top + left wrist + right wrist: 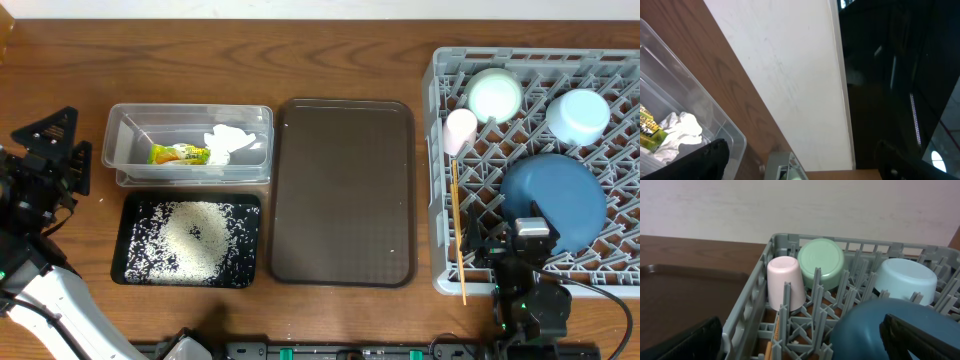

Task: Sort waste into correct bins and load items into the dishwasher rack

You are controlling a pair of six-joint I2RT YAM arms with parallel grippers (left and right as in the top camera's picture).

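The grey dishwasher rack (pixel 437 180) holds the pale mint bowl (pixel 495 93), light blue bowl (pixel 578 115), pink cup (pixel 461 129), dark blue plate (pixel 553 200) and wooden chopsticks (pixel 458 228). The right wrist view shows the rack (pixel 747 310), cup (pixel 785 282), mint bowl (pixel 821 262), blue bowl (pixel 904 281) and plate (pixel 865 330). The clear tub (pixel 125 140) holds the white napkin (pixel 229 142) and yellow-green wrapper (pixel 180 154). The black tray (pixel 135 205) holds rice (pixel 195 238). My left gripper (pixel 55 150) is open and empty, left of the tub (pixel 715 120). My right gripper (pixel 505 250) is open and empty over the rack.
A large dark brown serving tray (pixel 345 190) lies between the bins and the rack. A white wall (pixel 785 65) runs along the table's far edge. The rack stands near the table's right edge.
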